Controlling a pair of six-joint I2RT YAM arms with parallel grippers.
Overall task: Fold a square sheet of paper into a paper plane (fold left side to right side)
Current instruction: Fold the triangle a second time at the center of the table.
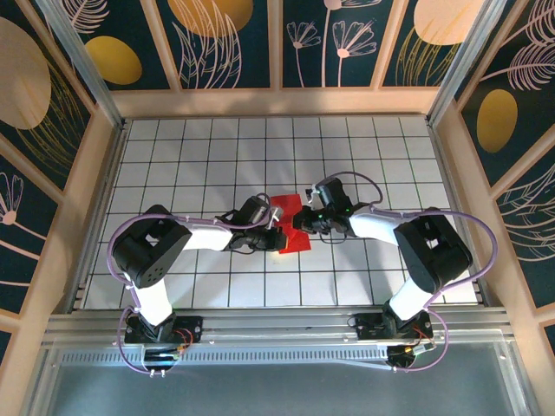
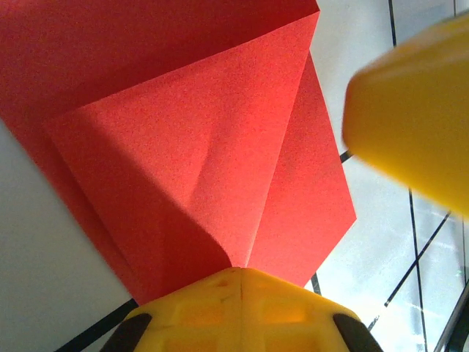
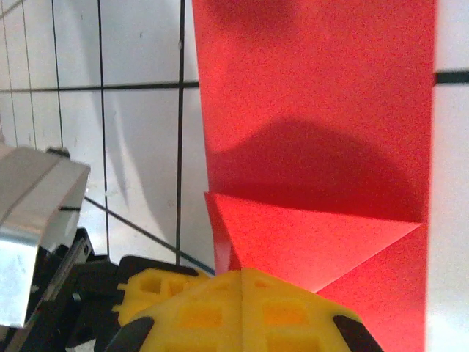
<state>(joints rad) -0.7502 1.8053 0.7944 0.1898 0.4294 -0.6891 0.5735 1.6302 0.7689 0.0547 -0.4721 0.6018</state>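
The square sheet of paper is bright red, partly folded into a narrower creased shape, and lies on the white grid table between both arms. My left gripper comes in from the left. In the left wrist view its yellow fingertips are shut on a raised crease of the red paper. My right gripper comes in from the right. Its fingers are shut on the corner of a lifted triangular flap. The two grippers are almost touching over the sheet.
The right gripper's yellow finger looms at the right of the left wrist view. The left gripper's yellow jaw and silver body sit at the lower left of the right wrist view. Wooden walls fence the table.
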